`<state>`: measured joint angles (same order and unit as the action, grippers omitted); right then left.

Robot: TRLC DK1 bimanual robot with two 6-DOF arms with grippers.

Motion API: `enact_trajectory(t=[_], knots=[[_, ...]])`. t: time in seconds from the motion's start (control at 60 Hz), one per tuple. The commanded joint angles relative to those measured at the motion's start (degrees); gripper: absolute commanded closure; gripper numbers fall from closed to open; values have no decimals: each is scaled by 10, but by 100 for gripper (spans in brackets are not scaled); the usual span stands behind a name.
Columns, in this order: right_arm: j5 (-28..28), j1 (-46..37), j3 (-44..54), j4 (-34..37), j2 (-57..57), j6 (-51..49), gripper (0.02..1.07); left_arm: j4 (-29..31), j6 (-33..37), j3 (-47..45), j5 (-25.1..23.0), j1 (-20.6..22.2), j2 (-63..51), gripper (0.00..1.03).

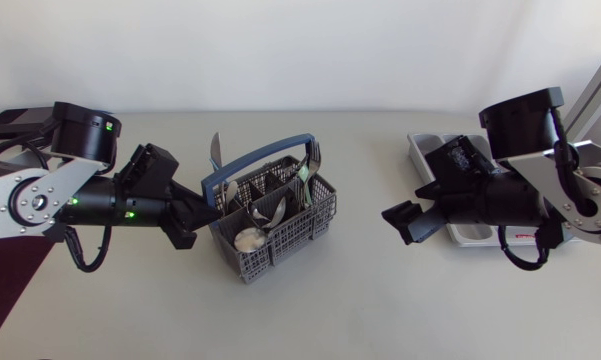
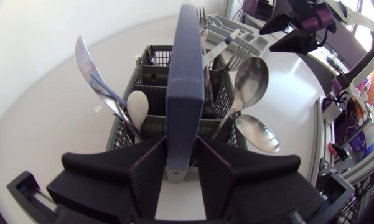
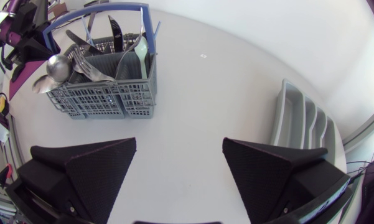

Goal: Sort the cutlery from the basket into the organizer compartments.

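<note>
The left pincer was clenched on the blue handle of the grey basket, one finger pressed to each flat side of the handle's near end, just above the basket's rim. Ahead of that pincer, the cutlery stood upright in the basket's compartments. A knife and a white spoon were on one side of the handle, two metal spoons leaned out over the rim on the other, and forks stood at the far end. The right pincer was released, its fingers wide apart with nothing between them, held above bare counter. The basket stood well ahead of it and off to one side, with open counter between. The organizer sat near its other finger, long compartments running away from the pincer, close to the counter's edge.
</note>
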<state>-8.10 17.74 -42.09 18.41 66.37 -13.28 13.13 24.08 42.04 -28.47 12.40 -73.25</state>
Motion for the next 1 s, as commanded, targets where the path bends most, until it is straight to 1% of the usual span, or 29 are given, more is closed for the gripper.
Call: enact_trajectory(t=[0.0, 0.1, 0.133, 0.183, 0.283, 0.317, 0.367, 0.4, 0.483, 0.517, 0.6, 0.617, 0.65, 0.733, 0.85, 0.983], knots=[[8, 11, -2, -1, 22, 11, 7, 17, 11, -10, -10, -18, 29, 39], [9, 13, -14, -6, 41, 12, 8, 40, 15, -12, -11, -33, 78, 28], [9, 13, -19, -11, 51, 11, 10, 48, 16, -13, -12, -37, 99, 26], [8, 14, -24, -17, 66, 11, 12, 57, 19, -14, -12, -41, 119, 26], [7, 14, -37, -31, 104, 12, 12, 90, 41, -16, -12, -68, 142, 27], [5, 14, -48, -34, 124, 13, 16, 103, 62, -23, -17, -84, 142, 33], [-2, 14, -59, -36, 144, 13, 19, 102, 77, -37, -19, -96, 141, 42], [-11, 13, -66, -44, 157, 13, 24, 97, 89, -50, -19, -101, 138, 49], [-26, 13, -86, -55, 188, 21, 43, 79, 101, -73, -19, -106, 127, 64], [-30, 12, -95, -69, 203, 30, 57, 63, 101, -82, -19, -106, 119, 72], [-43, 7, -121, -83, 229, 45, 80, 30, 100, -91, -19, -106, 94, 88], [-48, 5, -129, -84, 237, 48, 84, 22, 100, -91, -19, -105, 80, 93], [-59, 2, -143, -86, 249, 55, 87, 8, 98, -88, -19, -104, 60, 99], [-83, -4, -176, -87, 278, 73, 97, -7, 96, -74, -19, -99, 2, 100], [-116, -13, -220, -83, 323, 91, 98, -29, 95, -62, -19, -91, -48, 100], [-158, -19, -263, -70, 382, 99, 99, -59, 83, -50, -19, -67, -87, 100]])
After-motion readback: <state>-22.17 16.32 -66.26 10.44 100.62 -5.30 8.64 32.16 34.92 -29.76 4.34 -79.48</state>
